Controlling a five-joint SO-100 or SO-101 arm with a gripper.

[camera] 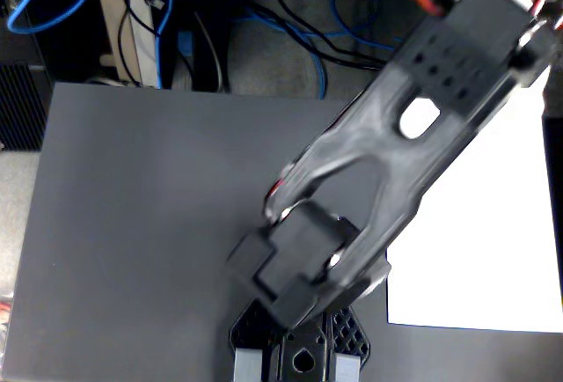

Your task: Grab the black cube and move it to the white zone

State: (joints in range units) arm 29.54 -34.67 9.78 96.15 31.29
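Observation:
The black arm reaches from the top right down to the bottom middle of the fixed view. My arm's base is at the bottom edge, and my gripper is out of view. Only dark lattice-patterned parts and small grey pieces show there, and I cannot tell how the jaws stand. I cannot make out the black cube; it is hidden under the arm or out of view. The white zone is a large white paper sheet lying flat on the right side of the table, partly covered by the arm. The arm's base is left of the sheet's lower left corner.
The dark grey table top fills the left and middle. Beyond its far edge hang blue and black cables beside a black box. A light strip runs along the table's left edge.

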